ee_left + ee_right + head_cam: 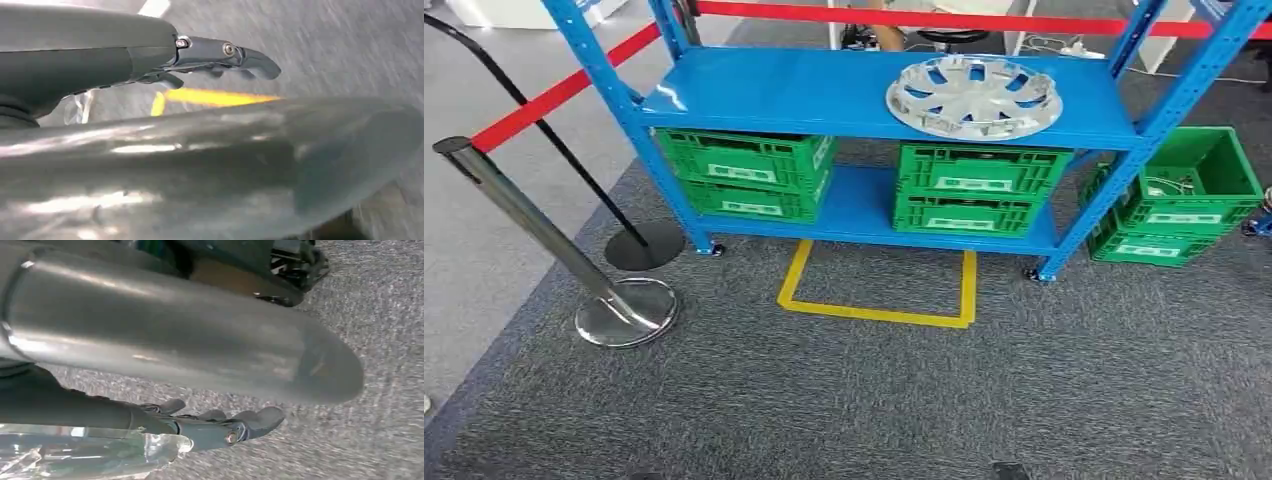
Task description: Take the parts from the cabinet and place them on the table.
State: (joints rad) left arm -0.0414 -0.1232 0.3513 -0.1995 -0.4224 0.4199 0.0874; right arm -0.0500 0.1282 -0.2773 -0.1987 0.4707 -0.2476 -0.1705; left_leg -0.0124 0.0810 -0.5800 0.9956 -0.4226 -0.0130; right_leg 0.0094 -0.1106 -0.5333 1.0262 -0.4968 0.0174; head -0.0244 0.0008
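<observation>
Now we see the silver wheel cover [974, 96] lying flat on the right part of the blue cabinet's [784, 90] top shelf. Our left hand [220, 55] and right hand [220, 427] hang released above grey carpet, holding nothing

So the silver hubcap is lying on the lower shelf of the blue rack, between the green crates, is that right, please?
Not quite: the silver hubcap lies on the top shelf of the blue rack, towards its right end. The green crates sit on the lower shelf beneath it. The head view shows this.
</observation>
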